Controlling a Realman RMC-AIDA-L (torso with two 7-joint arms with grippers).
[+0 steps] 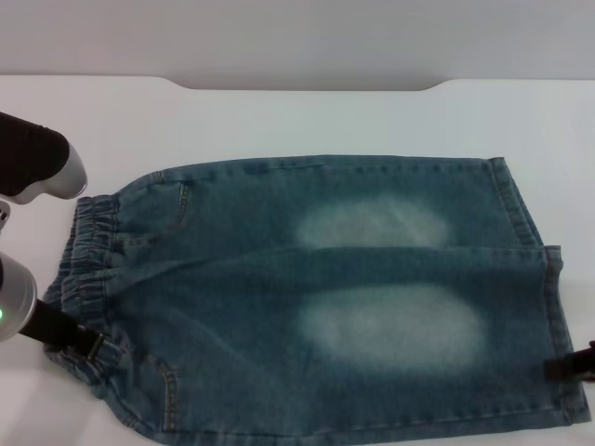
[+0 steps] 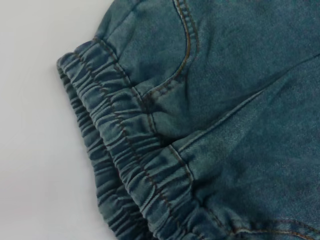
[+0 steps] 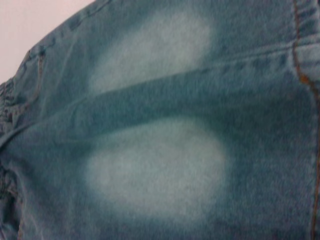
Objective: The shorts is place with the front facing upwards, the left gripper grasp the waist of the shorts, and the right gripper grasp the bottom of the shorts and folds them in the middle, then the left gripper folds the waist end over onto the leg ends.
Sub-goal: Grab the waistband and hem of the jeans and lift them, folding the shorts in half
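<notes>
The blue denim shorts lie flat with the front up, showing two pale faded patches. The gathered waist is at the left, and it shows close up in the left wrist view. The bottom of the shorts is at the right, with the leg ends one beyond the other. My left gripper rests at the near corner of the waist. At the hem of the near leg, only a black tip of my right gripper shows. The right wrist view shows the patches and a stitched hem.
The shorts lie on a white table whose far edge runs along the top with a notch. A black and grey segment of my left arm hangs over the table beyond the waist.
</notes>
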